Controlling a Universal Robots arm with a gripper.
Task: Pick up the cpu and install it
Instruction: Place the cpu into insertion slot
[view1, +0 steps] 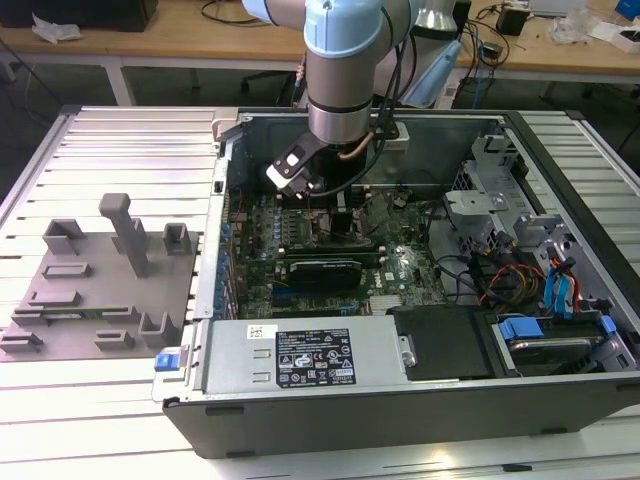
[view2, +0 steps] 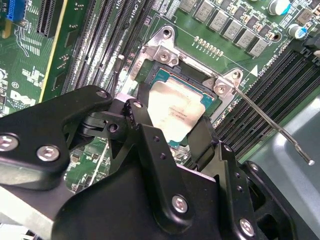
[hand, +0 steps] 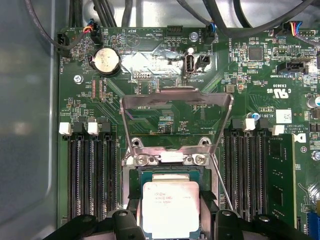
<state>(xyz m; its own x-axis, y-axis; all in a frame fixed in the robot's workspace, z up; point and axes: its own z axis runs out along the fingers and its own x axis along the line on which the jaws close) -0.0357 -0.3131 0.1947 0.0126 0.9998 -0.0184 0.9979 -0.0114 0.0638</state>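
Note:
The cpu (hand: 170, 200) is a pale silvery square chip lying in or just over the motherboard's socket (hand: 135, 172); I cannot tell whether it is fully seated. My gripper (hand: 171, 216) stands straight above it, its black fingers (hand: 134, 212) part open on either side of the cpu (view2: 175, 112). The second wrist view shows the gripper (view2: 172, 126) straddling the chip in the same way. The socket's metal load plate (hand: 175, 120) is tipped up, and its thin lever (view2: 270, 122) is swung out. In the exterior view the arm reaches down into the open computer case, with the gripper (view1: 318, 200) low over the board.
Memory slots (hand: 92, 175) flank the socket on both sides. A long black expansion card (view1: 322, 270) lies across the board, close to the arm. The power supply (view1: 300, 355) fills the case's near side, with drive bays and cables (view1: 560, 300) to the exterior view's right. A grey fixture tray (view1: 100, 290) lies outside the case.

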